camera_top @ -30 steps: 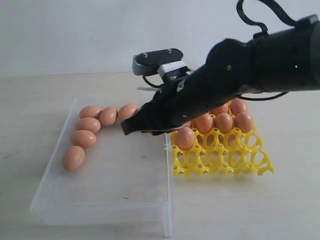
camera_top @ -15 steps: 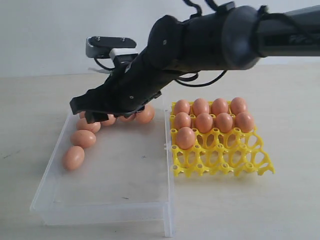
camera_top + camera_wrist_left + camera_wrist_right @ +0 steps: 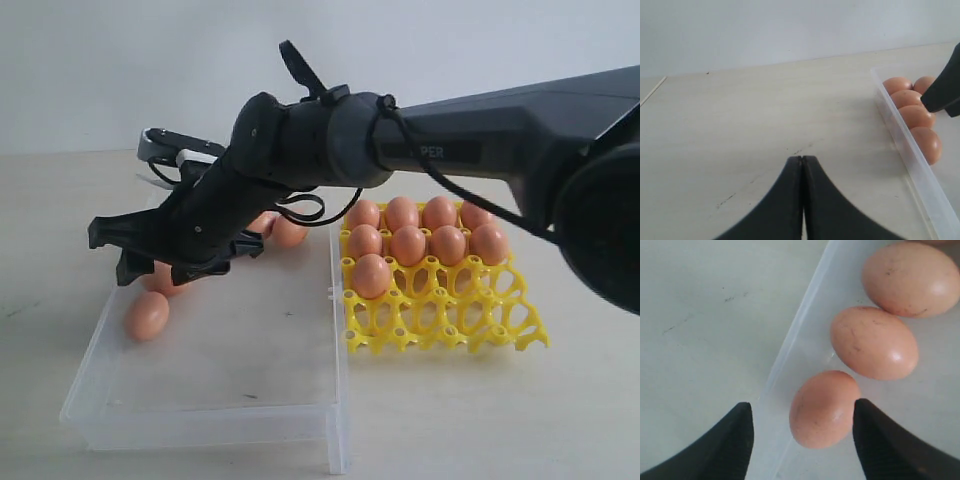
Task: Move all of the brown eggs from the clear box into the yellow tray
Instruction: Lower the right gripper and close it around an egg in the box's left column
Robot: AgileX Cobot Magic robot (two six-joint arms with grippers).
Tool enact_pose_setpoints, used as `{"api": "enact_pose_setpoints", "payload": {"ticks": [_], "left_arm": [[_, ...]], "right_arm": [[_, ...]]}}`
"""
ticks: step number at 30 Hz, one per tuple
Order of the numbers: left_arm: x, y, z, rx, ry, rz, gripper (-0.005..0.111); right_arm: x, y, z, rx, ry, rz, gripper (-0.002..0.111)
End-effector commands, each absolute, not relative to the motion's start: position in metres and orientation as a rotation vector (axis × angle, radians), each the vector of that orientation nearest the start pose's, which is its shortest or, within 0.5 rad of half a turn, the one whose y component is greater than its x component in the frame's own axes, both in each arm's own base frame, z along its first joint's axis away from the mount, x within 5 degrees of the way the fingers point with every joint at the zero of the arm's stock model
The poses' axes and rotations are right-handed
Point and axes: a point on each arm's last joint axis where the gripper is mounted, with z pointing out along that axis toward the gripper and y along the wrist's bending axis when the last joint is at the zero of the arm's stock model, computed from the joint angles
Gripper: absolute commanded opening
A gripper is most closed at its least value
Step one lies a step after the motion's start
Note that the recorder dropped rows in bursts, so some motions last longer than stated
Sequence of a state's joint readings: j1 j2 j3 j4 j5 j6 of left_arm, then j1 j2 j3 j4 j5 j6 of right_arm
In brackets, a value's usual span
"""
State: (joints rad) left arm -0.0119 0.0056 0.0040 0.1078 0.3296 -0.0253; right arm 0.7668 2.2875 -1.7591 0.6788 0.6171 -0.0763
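My right gripper [image 3: 112,251] hangs open over the left side of the clear box [image 3: 240,352]. In the right wrist view the right gripper [image 3: 802,404] frames one brown egg [image 3: 824,409] lying against the box's wall, with gaps on both sides; two more eggs [image 3: 874,342] lie beyond it. An egg [image 3: 147,315] lies free just below the gripper, and another [image 3: 289,233] shows behind the arm. The yellow tray [image 3: 450,322] holds several eggs [image 3: 408,245]. My left gripper [image 3: 802,159] is shut and empty above bare table, outside the box wall [image 3: 905,150].
The right arm stretches from the right, above the tray's back rows and across the box. The front half of the box floor holds no eggs. The tray's front cups stand empty. Pale table surrounds both containers.
The right arm has swung left from beside the tray to the box's left wall, and its jaws have opened. The eggs have not moved.
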Motion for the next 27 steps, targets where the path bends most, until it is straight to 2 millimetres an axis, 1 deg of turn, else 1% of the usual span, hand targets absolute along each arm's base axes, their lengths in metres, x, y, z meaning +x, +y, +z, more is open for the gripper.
{"api": "enact_pose_setpoints", "payload": {"ticks": [1, 3, 8, 11, 21, 27], "left_arm": [[0.054, 0.002, 0.185, 0.049, 1.798, 0.072, 0.0], [0.054, 0.002, 0.185, 0.049, 1.798, 0.072, 0.0], [0.054, 0.002, 0.185, 0.049, 1.798, 0.072, 0.0], [0.054, 0.002, 0.185, 0.049, 1.798, 0.072, 0.0], [0.054, 0.002, 0.185, 0.049, 1.798, 0.072, 0.0], [0.054, 0.002, 0.185, 0.049, 1.798, 0.072, 0.0]], "right_arm": [[0.341, 0.377, 0.146, -0.468, 2.692, 0.969, 0.057], [0.342, 0.379, 0.144, -0.45, 2.695, 0.981, 0.057], [0.343, 0.38, 0.131, -0.422, 2.72, 0.98, 0.057], [0.343, 0.38, 0.128, -0.419, 2.727, 0.977, 0.057], [0.347, 0.379, 0.127, -0.395, 2.703, 0.967, 0.057], [0.347, 0.379, 0.118, -0.381, 2.719, 0.964, 0.057]]}}
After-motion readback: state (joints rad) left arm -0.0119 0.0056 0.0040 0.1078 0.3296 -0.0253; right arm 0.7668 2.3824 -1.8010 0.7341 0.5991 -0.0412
